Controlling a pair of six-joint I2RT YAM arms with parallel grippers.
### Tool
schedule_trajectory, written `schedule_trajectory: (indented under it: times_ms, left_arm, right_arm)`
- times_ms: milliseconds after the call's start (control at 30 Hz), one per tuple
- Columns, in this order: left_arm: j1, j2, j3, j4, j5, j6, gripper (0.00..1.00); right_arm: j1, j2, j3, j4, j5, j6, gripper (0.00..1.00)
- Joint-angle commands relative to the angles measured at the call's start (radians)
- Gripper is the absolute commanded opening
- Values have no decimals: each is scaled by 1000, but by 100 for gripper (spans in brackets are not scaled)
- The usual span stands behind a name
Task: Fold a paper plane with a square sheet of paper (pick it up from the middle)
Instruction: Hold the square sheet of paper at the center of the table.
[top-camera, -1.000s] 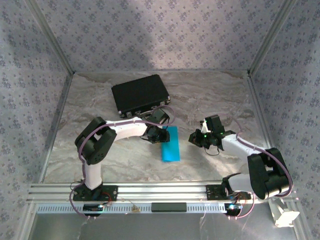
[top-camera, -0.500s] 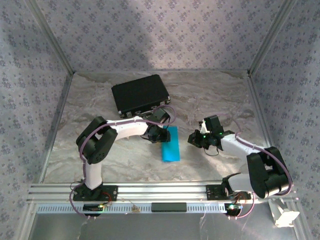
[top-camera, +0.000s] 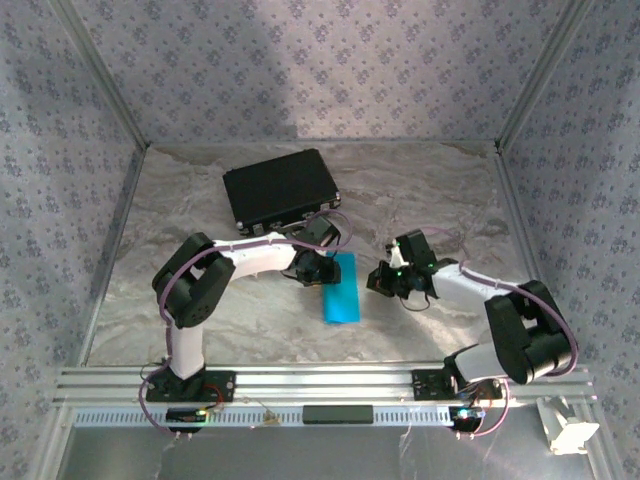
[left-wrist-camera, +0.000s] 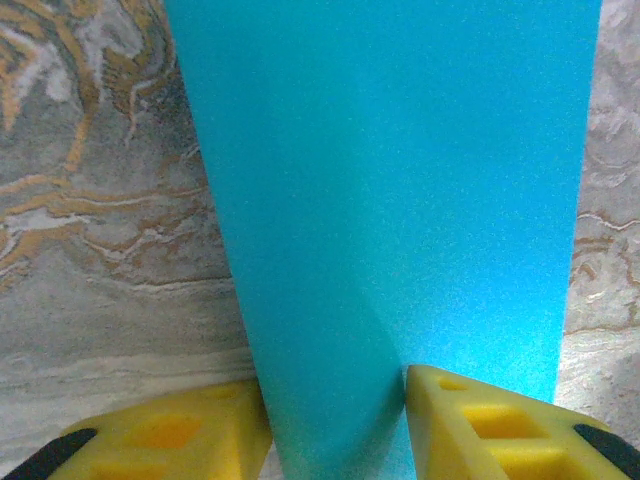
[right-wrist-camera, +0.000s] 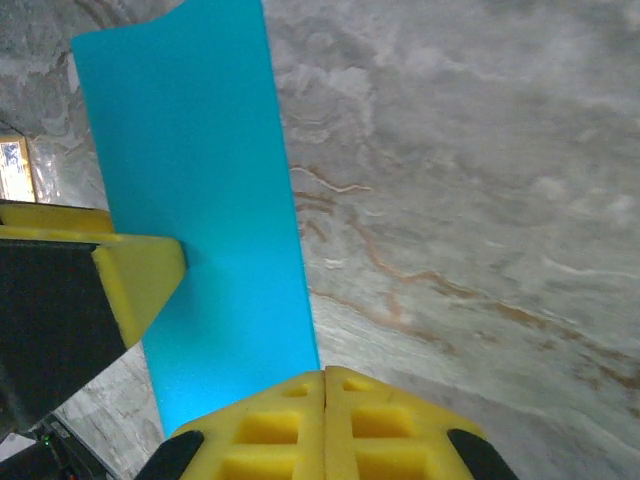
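Left wrist view: the left fingers (left-wrist-camera: 335, 425) pinch the folded square sheet of paper (left-wrist-camera: 400, 200) on the worktop (left-wrist-camera: 100, 250); the right fingers (right-wrist-camera: 325, 425), pressed together, might skew its crease.

Legible text, labels, brands, numbers, signs: none recorded. The folded bright cyan-blue sheet of paper (left-wrist-camera: 400, 200) is plain and unmarked. No marking can be made out on the flat black rectangular case (top-camera: 280, 190) behind the sheet, nor on the yellow foam gripper pads (right-wrist-camera: 325, 420).
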Motion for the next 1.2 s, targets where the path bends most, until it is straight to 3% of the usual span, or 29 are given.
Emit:
schedule_trajectory:
  times_ms: [0,633,900,1167]
  left_arm:
    - [7,115,-38,74,-74,27,43]
    - [6,118,-39,76,-73,26,42]
    - [7,113,-43,78,-72,24,43]
    - [10,-42,-50,83,-62,-2,49]
  right_arm:
    - [26,34,45,20,-8,4,5]
    - [132,239,169,55,12,12,0]
    - [121,272,92,37,47,-31,0]
    - [90,278,96,-12,16,-129,0]
